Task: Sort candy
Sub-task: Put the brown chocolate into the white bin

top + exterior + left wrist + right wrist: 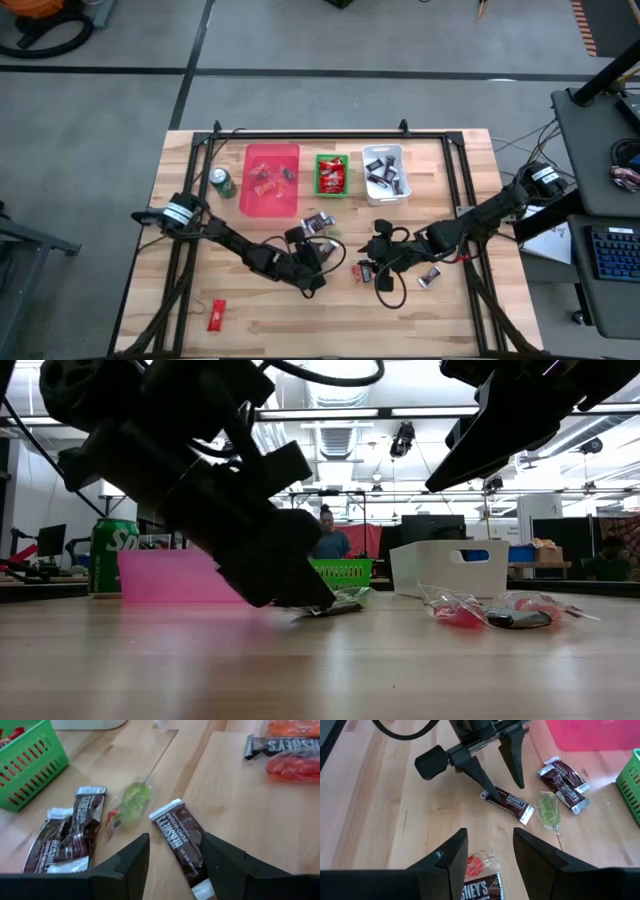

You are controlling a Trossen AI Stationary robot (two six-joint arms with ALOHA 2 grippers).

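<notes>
Left hand (502, 767): fingers spread, straddling a dark Hershey's bar (182, 842) lying flat on the bench (300, 320); one fingertip (492, 795) touched the bar's end, nothing was lifted. Left arm reached low from the bench's left edge toward its centre, hand tilted steeply down.

Right hand (487, 852): fingers parted, holding nothing, raised above a red sweet (476, 865) and another Hershey's bar (482, 892). Right arm stretched in from the right edge.

Candy: two dark bars (67, 837) and a green clear-wrapped sweet (131, 805) lay just beside the straddled bar; one red piece (217, 316) lay apart near the front left. A few further pieces lay in the pink tray (272, 150); more filled the green basket (331, 160) and white bin (386, 152).

Other: a green can (221, 183) stood beside the pink tray. Workshop room behind; a person (328, 540) stood far off.
</notes>
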